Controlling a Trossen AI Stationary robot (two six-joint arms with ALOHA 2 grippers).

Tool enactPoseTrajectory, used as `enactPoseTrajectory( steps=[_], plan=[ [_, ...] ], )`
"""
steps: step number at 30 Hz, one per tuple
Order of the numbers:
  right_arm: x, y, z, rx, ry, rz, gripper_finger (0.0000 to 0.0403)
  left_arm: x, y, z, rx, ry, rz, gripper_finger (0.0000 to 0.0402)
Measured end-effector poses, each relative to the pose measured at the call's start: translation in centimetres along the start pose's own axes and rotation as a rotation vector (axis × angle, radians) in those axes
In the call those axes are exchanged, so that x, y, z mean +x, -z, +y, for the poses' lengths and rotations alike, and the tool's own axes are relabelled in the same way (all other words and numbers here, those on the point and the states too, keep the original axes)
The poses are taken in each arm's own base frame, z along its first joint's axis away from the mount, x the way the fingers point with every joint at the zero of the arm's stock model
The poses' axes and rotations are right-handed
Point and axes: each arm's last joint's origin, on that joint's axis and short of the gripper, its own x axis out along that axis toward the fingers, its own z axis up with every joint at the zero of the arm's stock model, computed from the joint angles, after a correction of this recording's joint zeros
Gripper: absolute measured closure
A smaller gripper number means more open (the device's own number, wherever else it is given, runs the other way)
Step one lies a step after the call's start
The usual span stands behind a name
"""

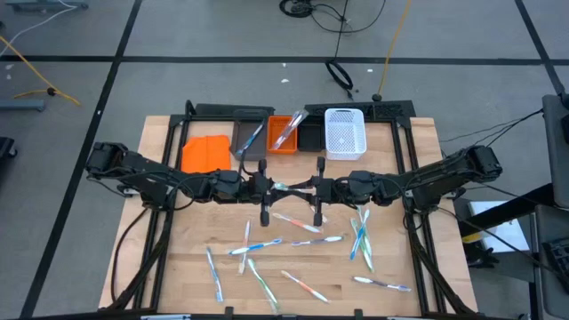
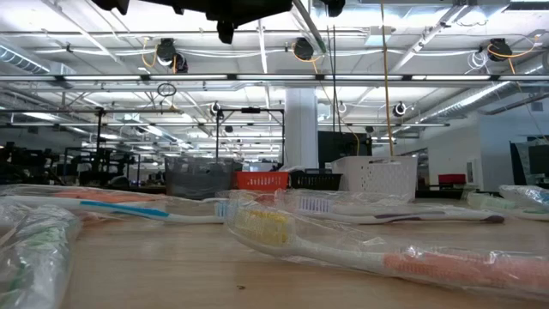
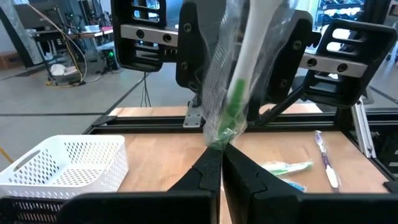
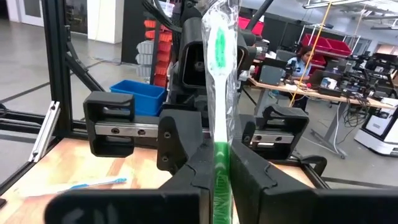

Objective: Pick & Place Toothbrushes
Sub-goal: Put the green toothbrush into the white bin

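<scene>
Held above the table's middle between the left gripper (image 3: pixel 222 163) and right gripper (image 4: pixel 222 163), both clamped on it, the green wrapped toothbrush (image 4: pixel 217 74) looks light, stiff and crinkly-slippery, so gripping the handle mid-length seems safest.

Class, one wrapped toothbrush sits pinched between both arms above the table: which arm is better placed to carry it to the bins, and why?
Probably left: its fingers pinch the green toothbrush, and the orange bin lies slightly on its side. The right fingers grip too.

toothbrushes (image 1: pixel 293 220): about twelve loose, a few binned | bins (image 1: pixel 345 133): four | arms: two | tools: two (image 1: pixel 265 186) (image 1: pixel 317 188)
</scene>
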Motion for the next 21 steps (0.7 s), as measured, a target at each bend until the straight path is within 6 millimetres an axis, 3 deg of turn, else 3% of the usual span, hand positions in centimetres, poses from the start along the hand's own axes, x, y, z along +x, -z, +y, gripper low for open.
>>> enactPoseTrajectory(
  steps=[4, 14, 21],
  plan=[
    [0.0, 0.1, 0.0, -0.002, 0.001, 0.013, 0.0384, 0.0, 0.1, 0.0, 0.013, -0.001, 0.008, 0.0357],
    [-1.9, -0.8, -0.1, -0.022, 0.108, 0.102, 0.0388, -0.1, 0.5, 0.2, 0.038, -0.057, 0.057, 0.0235],
    [-2.8, -0.6, -1.1, -0.058, 0.32, 0.199, 0.039, -0.1, 0.9, 0.1, 0.008, -0.056, 0.1, 0.0199]
  ],
)
